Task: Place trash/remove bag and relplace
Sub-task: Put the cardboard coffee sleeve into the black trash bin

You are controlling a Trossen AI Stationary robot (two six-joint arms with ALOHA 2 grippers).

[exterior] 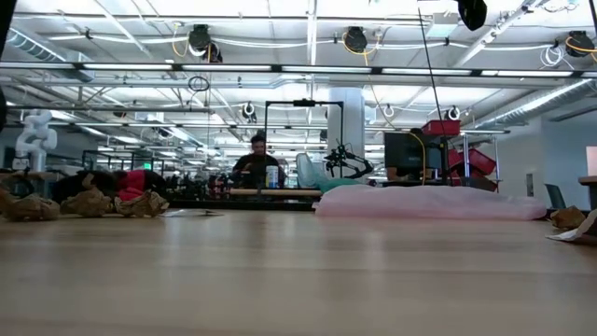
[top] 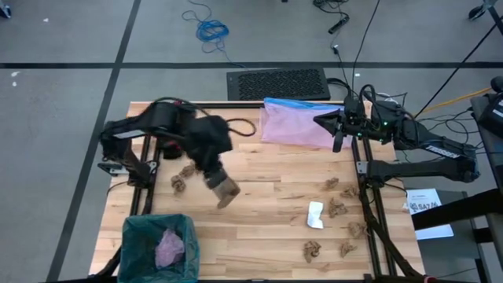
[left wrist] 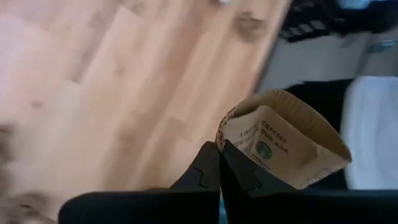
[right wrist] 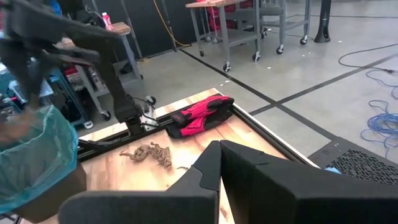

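My left gripper (top: 221, 184) hangs over the table's left middle, shut on a brown cardboard cup sleeve (left wrist: 283, 144) with a green logo. Near the front left corner stands a bin lined with the teal-green bag (top: 140, 236); pinkish trash (top: 169, 247) lies inside it. The right wrist view shows the bag (right wrist: 31, 155) too. My right gripper (top: 335, 135) waits shut at the far right, above the pink bag (top: 299, 124), touching nothing. My left gripper pinches the cup sleeve between its two fingers at one side edge (left wrist: 231, 144), near the sleeve's rim. The fingers slant down from above. The sleeve is lifted clear of the table and sticks out past the fingertips with its opening spread.
Crumpled brown paper lies at the left (top: 182, 178) and in several clumps at the right (top: 338, 207). A white scrap (top: 315, 214) lies right of centre. A red thing (right wrist: 202, 115) rests by the left arm's base. A person sits far behind the table (exterior: 258, 161).
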